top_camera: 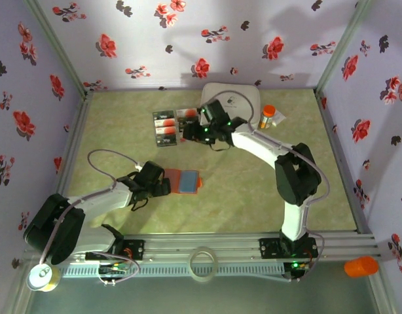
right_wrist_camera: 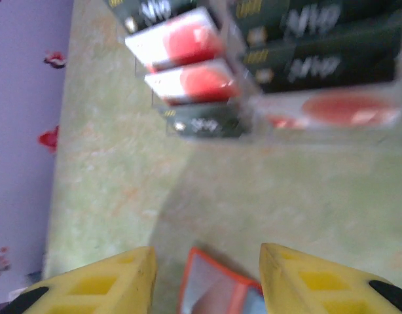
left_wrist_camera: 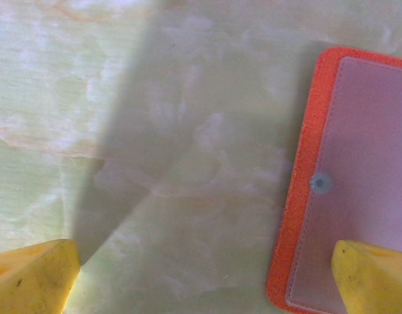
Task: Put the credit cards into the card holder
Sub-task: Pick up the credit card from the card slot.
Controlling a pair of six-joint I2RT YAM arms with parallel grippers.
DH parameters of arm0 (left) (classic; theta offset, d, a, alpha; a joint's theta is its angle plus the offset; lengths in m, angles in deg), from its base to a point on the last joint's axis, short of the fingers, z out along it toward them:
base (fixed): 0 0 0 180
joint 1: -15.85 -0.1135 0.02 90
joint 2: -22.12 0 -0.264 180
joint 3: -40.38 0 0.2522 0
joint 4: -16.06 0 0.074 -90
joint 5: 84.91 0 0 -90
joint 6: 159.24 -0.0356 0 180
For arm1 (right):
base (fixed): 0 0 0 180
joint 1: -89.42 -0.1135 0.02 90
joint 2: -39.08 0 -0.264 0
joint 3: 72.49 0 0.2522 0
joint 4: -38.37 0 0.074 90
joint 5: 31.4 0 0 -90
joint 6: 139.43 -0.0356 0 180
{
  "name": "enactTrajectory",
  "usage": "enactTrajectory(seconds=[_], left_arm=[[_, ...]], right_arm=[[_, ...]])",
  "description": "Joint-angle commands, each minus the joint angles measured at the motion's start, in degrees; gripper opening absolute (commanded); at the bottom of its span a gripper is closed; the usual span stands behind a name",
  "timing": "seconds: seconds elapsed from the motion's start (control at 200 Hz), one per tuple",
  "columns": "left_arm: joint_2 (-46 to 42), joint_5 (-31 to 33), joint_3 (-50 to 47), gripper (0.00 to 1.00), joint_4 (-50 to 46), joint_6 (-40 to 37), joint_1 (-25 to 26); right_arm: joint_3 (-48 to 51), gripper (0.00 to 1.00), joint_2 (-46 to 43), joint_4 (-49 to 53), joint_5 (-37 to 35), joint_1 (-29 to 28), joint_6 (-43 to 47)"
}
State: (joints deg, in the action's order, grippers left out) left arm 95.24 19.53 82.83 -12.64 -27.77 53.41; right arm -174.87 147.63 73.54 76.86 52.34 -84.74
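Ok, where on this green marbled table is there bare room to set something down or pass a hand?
Free: the right side, between the right arm and the floral right wall; the near strip between the flat orange card holder and the metal rail. Crowded: the far middle, with black and white credit cards, white rounded box, orange-capped bottle.

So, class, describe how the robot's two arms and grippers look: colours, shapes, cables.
The left arm and right arm have white links between bulky black joints, each trailing a thin grey cable. The left gripper and right gripper have blocky yellow fingers; the right's show square hollows.
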Motion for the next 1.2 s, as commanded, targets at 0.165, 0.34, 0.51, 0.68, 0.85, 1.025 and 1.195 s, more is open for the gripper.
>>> enactTrajectory(seconds=[0.165, 0.34, 0.51, 0.68, 0.85, 1.025, 1.195], left_arm=[[0.81, 0.34, -2.41, 1.0, 0.32, 1.96, 0.41], [1.37, 0.37, -2.36, 1.0, 0.26, 1.58, 0.34], [1.85, 0.11, -1.88, 1.0, 0.15, 1.33, 0.41], [2.02, -0.2, -1.81, 1.0, 0.08, 1.8, 0.41], [1.98, -0.33, -2.03, 1.0, 0.06, 1.95, 0.41], [2.31, -0.5, -2.21, 1.0, 0.3, 1.76, 0.43], [2.64, -0.76, -1.98, 1.0, 0.58, 1.63, 0.41]], right_arm=[[-19.93, 0.46, 10.34, 26.82, -11.15, 1.13, 26.98], [-27.49, 0.46, 15.85, 30.11, -13.43, 0.54, 34.55], [-32.88, 0.46, 20.53, 31.46, -14.17, -1.28, 38.78], [-39.13, 0.46, 24.95, 32.42, -13.62, -3.48, 39.86], [-42.81, 0.48, 28.05, 31.92, -13.69, -4.76, 40.05], [-43.52, 0.51, 28.92, 30.67, -17.06, -4.76, 39.98], [-43.88, 0.52, 29.84, 29.5, -18.86, -4.5, 40.45]])
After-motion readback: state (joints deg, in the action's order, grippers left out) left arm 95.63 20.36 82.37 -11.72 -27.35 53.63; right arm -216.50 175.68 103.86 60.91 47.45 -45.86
